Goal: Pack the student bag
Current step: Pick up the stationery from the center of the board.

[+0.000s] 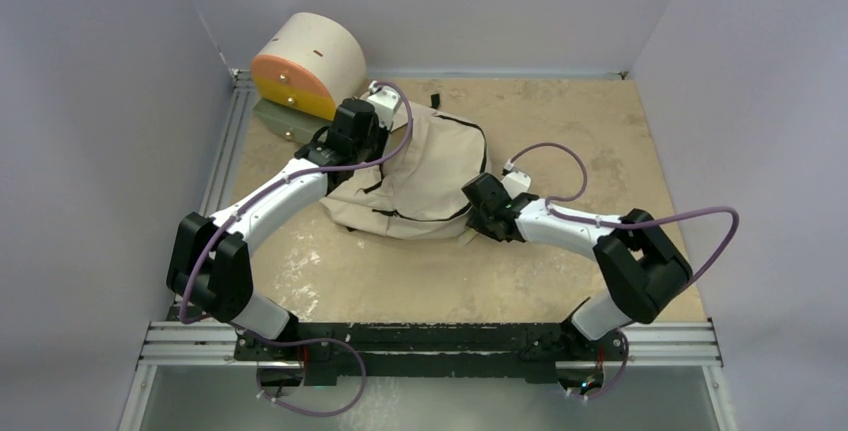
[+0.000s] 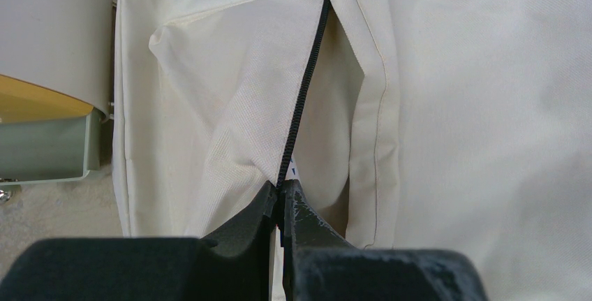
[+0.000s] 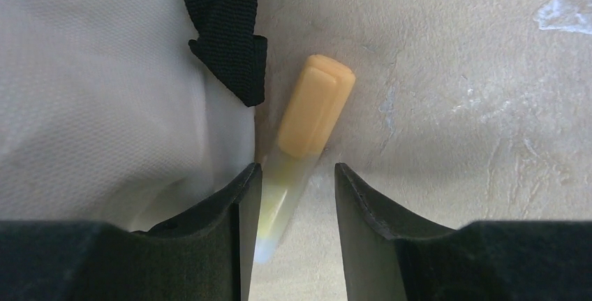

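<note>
The student bag [image 1: 430, 176] is a beige fabric backpack lying flat in the middle of the table. My left gripper [image 1: 368, 151] is at its upper left corner. In the left wrist view that gripper [image 2: 281, 193] is shut on the bag's black zipper edge [image 2: 304, 91], and the cream fabric [image 2: 475, 105] fans out around it. My right gripper [image 1: 472, 209] is at the bag's lower right edge. In the right wrist view it [image 3: 293, 172] is open, with an orange-capped pen [image 3: 315, 105] lying on the table between its fingers, closer to the left one, beside the bag [image 3: 91, 70].
A cream-and-orange cylindrical drawer unit [image 1: 305, 66] stands at the back left, close to the bag; it also shows in the left wrist view [image 2: 42, 105]. A black strap [image 3: 227, 28] lies beside the pen. Walls enclose the table on three sides.
</note>
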Controlling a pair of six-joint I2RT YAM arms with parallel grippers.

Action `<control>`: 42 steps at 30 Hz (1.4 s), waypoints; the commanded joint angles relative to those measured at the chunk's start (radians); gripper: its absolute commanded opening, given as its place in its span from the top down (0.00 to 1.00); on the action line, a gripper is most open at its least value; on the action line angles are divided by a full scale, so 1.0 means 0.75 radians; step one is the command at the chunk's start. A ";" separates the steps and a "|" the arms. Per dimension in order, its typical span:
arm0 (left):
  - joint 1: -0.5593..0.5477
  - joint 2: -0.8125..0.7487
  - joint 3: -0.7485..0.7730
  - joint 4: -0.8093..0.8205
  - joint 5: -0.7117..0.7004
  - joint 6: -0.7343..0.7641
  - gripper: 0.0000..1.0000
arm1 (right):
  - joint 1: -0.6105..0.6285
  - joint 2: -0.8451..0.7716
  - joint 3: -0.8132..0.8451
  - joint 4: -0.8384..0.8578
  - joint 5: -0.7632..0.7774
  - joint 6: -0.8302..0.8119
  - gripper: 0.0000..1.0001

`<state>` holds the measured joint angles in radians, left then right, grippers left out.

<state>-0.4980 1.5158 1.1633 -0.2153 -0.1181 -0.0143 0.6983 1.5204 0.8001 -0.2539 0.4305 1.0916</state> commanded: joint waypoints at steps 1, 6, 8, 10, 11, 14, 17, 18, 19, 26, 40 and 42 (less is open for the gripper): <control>0.001 -0.051 0.059 0.036 -0.010 0.013 1.00 | -0.002 0.047 0.029 0.012 0.010 -0.007 0.56; 0.002 -0.052 0.059 0.036 -0.010 0.013 1.00 | -0.002 0.081 0.052 -0.028 0.044 -0.028 0.59; 0.001 -0.051 0.059 0.036 -0.010 0.013 1.00 | -0.001 0.080 0.055 -0.059 0.051 -0.043 0.66; 0.001 -0.053 0.059 0.036 -0.010 0.013 1.00 | -0.002 0.067 0.046 -0.087 0.041 -0.055 0.72; 0.001 -0.052 0.059 0.037 -0.010 0.013 1.00 | -0.002 0.055 0.036 -0.095 0.026 -0.061 0.74; 0.001 -0.051 0.059 0.036 -0.008 0.013 1.00 | -0.002 0.020 0.009 -0.110 0.013 -0.078 0.79; 0.001 -0.052 0.057 0.036 -0.005 0.013 1.00 | -0.001 -0.004 0.000 -0.131 0.017 -0.073 0.85; 0.001 -0.050 0.057 0.037 -0.004 0.013 1.00 | -0.002 -0.015 0.002 -0.147 0.028 -0.065 0.86; 0.001 -0.050 0.057 0.037 -0.004 0.013 1.00 | -0.001 -0.031 0.004 -0.157 0.040 -0.061 0.87; 0.001 -0.045 0.059 0.038 -0.001 0.013 1.00 | -0.005 -0.206 0.042 -0.204 0.143 -0.026 0.89; 0.001 -0.041 0.061 0.035 0.006 0.013 1.00 | -0.002 -0.399 0.345 -0.089 0.373 -0.196 0.90; 0.001 -0.041 0.061 0.035 0.005 0.013 1.00 | -0.002 -0.397 0.349 0.144 0.276 -0.319 0.90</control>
<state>-0.4980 1.5158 1.1633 -0.2153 -0.1146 -0.0143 0.6983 1.2488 1.0077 -0.4019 0.6601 1.0096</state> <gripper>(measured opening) 0.015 0.283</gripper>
